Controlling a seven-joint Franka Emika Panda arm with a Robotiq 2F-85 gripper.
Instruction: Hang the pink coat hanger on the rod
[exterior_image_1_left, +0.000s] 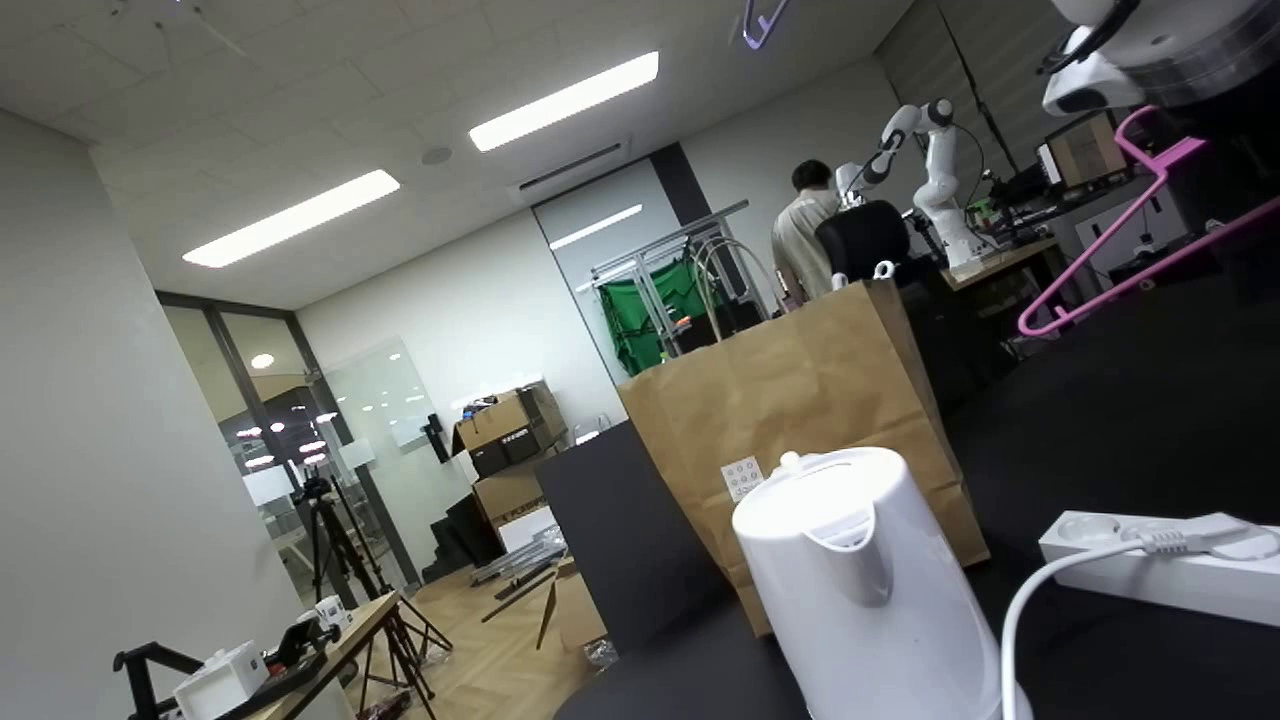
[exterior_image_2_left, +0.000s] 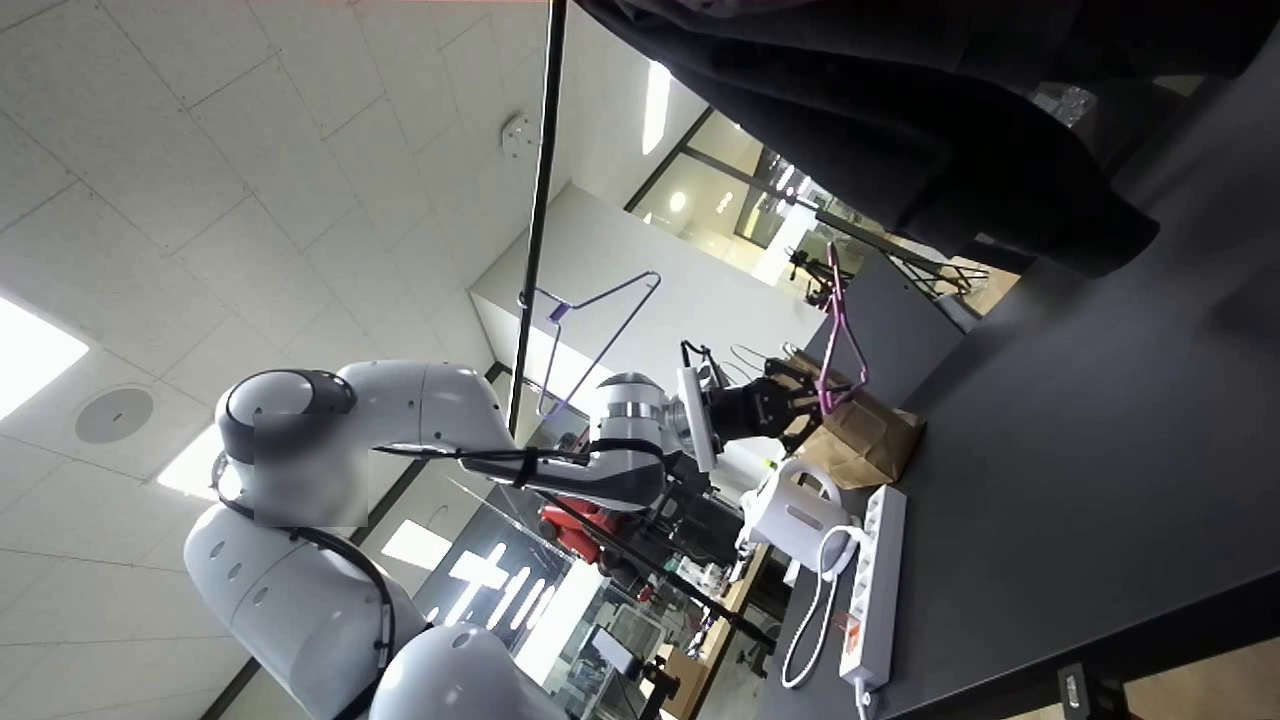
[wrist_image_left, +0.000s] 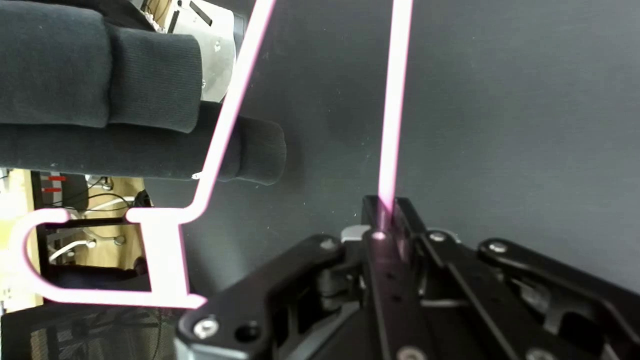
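Fingers (wrist_image_left: 407, 220) narrow and black, I pinch one bar of the pink triangular coat hanger (exterior_image_2_left: 838, 300), right of centre in an exterior view, well apart from the slim black rod (exterior_image_2_left: 543, 160) left of centre, where a purple triangular hanger (exterior_image_2_left: 558, 313) hangs.

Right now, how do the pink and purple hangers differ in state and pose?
In an exterior view, the pink hanger looks narrow, nearly edge-on, while the purple hanger shows its broad triangular outline. The pink hanger is clamped in the gripper; the purple hanger hangs on the rod. Both share the same hooked, flat-necked design.
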